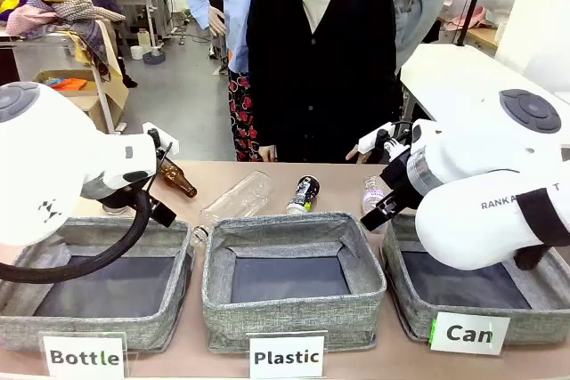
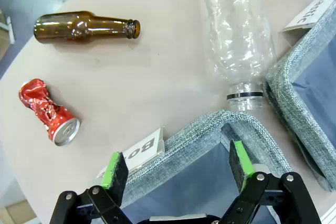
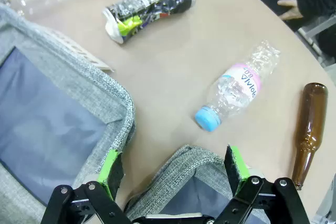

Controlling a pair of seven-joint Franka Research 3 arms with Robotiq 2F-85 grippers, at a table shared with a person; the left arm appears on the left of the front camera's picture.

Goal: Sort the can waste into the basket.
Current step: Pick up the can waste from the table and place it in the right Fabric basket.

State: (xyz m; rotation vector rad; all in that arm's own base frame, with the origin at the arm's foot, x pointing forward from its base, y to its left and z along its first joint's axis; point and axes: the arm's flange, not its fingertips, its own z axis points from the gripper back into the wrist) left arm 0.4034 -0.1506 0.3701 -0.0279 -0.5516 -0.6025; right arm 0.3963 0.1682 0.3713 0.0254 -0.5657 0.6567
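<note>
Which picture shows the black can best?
The right wrist view. There the black can lies on its side, whole and close, so its white and green print is easy to see. The front view shows it small and far off, behind the Plastic basket. The left wrist view catches just one silver end at the picture's top edge.

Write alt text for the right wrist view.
The open right gripper hangs over a grey bin's rim, a second bin beside it. On the table beyond lie a black can, a crumpled plastic bottle with a blue cap and a brown bottle.
</note>
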